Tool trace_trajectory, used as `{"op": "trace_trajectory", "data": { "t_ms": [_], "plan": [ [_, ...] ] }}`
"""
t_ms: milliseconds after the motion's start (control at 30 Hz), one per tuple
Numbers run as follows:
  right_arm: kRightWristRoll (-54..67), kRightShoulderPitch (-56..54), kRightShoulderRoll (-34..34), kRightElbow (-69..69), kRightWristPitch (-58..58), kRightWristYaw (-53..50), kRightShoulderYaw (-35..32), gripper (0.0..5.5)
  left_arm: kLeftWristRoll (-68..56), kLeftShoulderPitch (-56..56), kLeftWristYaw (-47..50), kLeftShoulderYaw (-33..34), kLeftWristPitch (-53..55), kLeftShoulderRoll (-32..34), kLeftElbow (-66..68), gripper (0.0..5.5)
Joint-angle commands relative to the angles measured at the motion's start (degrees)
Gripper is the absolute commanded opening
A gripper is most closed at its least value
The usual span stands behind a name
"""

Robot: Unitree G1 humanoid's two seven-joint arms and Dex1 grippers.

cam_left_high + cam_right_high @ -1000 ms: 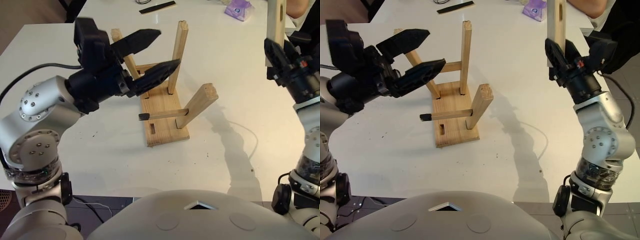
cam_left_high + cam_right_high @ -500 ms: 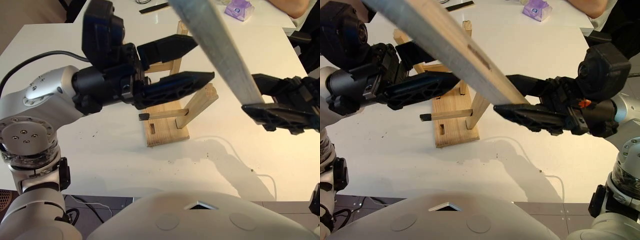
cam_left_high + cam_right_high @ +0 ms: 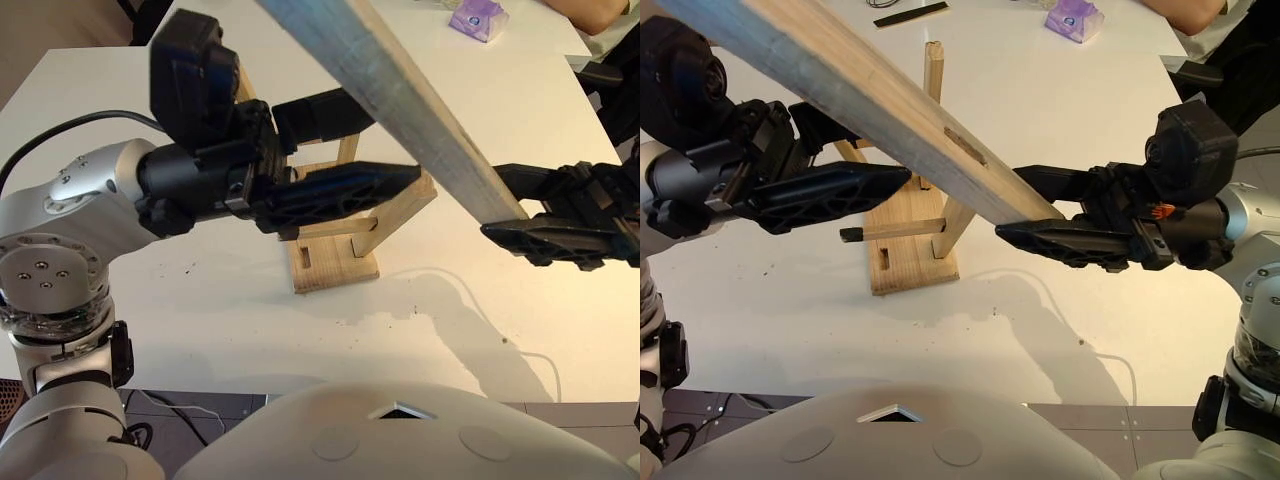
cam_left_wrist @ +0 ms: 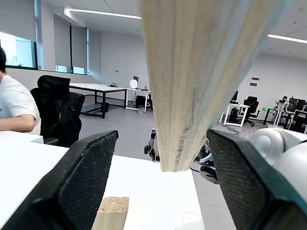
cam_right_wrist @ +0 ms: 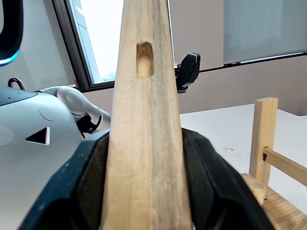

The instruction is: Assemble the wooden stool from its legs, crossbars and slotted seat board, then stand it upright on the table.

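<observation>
Nearest, above the near-right side of the seat board, the right gripper is clamping its long, tapering black fingers on one end of a loose leg. This leg is a long, square-sectioned bar of pale, straight-grained wood, and it is slanting up across the seat board toward the board's left. A small oblong mortise is showing in one face.

Over the seat board's left edge the left gripper is hovering with its jaws wide. Its matte, pebbled fingers are standing just short of the loose leg, which is not yet between them.

The seat board, a flat rectangular plank with a slot cut near its near end, is lying on the smooth white table. A short leaning leg is rising from its right side, and a thin crossbar, dark at the tip, is running from it across the board. At the seat board's far end an upright leg is standing.

Well beyond the seat board a purple packet and a flat black strip are lying.
</observation>
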Motion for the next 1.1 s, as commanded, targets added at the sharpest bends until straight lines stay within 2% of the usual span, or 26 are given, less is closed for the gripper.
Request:
{"op": "trace_trajectory", "data": {
  "t_ms": [33,567,867,1100],
  "plan": [
    [-1.71,-1.67,0.8,-0.53,-1.01,-1.09,2.73,2.04,0.2,-0.7,-0.94,0.14,-0.13,0.63,-0.81,3.44],
    [-7.17,-5.25,0.37,-1.09,-2.23,0.77,8.42,2.03,3.87,0.42,-3.32,-1.42,-0.14,0.53,-0.77,3.44],
    [-9.12,-5.21,0.12,-1.38,-3.37,0.63,8.42,2.03,7.23,1.95,-5.4,-1.78,-0.4,0.42,-1.85,2.06],
    [-11.23,-4.43,0.04,-2.01,-3.8,1.24,8.83,2.03,11.0,2.85,-6.95,-3.18,-0.55,0.4,-1.89,2.04]
  ]
}}
